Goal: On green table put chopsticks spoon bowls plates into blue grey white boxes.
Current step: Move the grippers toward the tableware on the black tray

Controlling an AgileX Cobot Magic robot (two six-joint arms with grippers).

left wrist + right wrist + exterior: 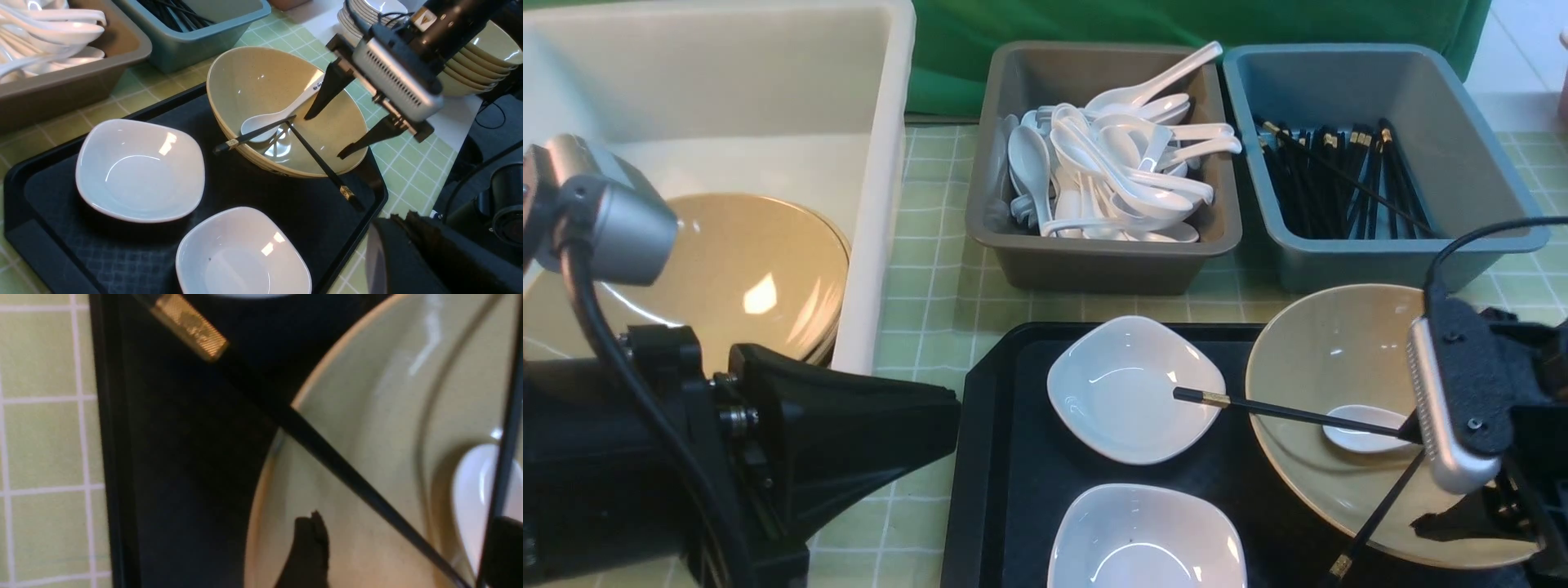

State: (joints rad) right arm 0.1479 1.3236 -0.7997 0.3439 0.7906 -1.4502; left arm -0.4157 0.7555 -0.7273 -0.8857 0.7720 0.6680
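Note:
A beige bowl (1331,359) on the black tray (988,457) holds a white spoon (1360,429) and two crossed black chopsticks (1282,412). My right gripper (1414,478) hangs open over the bowl, its fingers either side of the chopsticks; it also shows in the left wrist view (327,134) and the right wrist view (404,555). Two white square dishes (1135,388) (1147,539) sit on the tray. My left gripper (947,420) is shut and empty, left of the tray.
The white box (882,204) holds beige bowls, the grey box (1094,261) holds white spoons, and the blue box (1388,253) holds black chopsticks. Stacked beige bowls (486,57) and white plates (367,10) stand beyond the tray's right side.

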